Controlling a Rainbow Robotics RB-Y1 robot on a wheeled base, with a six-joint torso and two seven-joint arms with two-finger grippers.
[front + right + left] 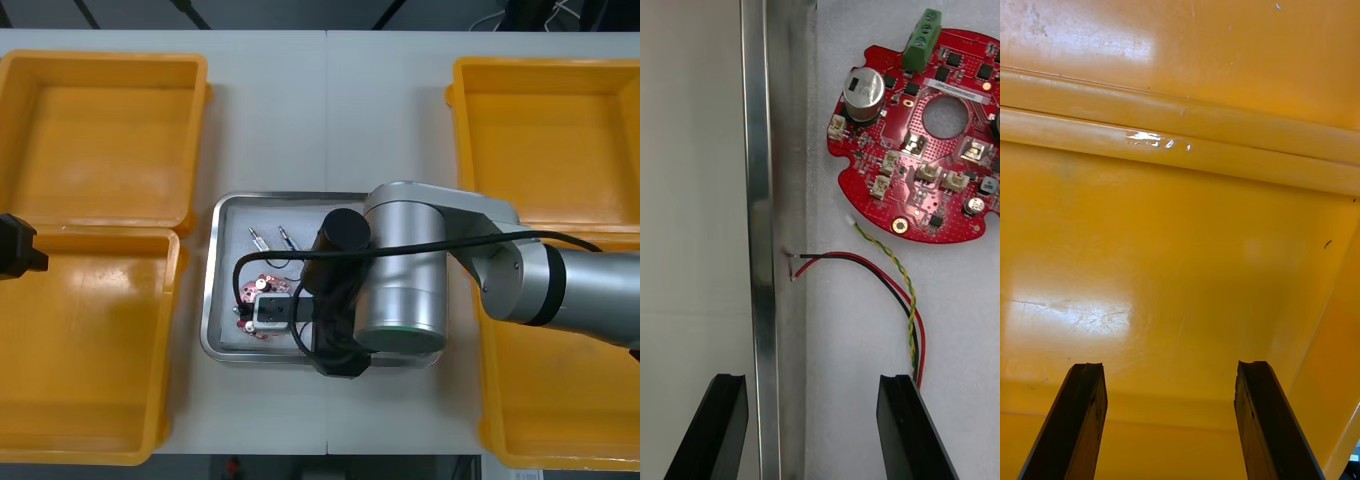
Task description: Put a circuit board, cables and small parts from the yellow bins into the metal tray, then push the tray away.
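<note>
the left gripper hangs at the left edge of the table, above the line where the two left yellow bins meet. its black fingers stand wide apart with nothing between them, and below and beyond them there is the smooth yellow floor and wall of a bin. to the right of it, between the bins, lies the metal tray, white inside. the right arm reaches over this tray, and the right gripper is low at the near rim of it. this gripper is also fully open and it holds nothing: the shiny rim runs between the two fingers, so one finger is outside over the table and the other one is inside the tray. beyond the inner finger lies the round red circuit board, flat on the white bottom. a red and black cable and a twisted yellow and green cable run from beside that fingertip toward the board; the bare ends of the first one touch the tray wall. farther beyond the board lie two small metal parts. the right yellow bins stand on the other side of the arm.
</note>
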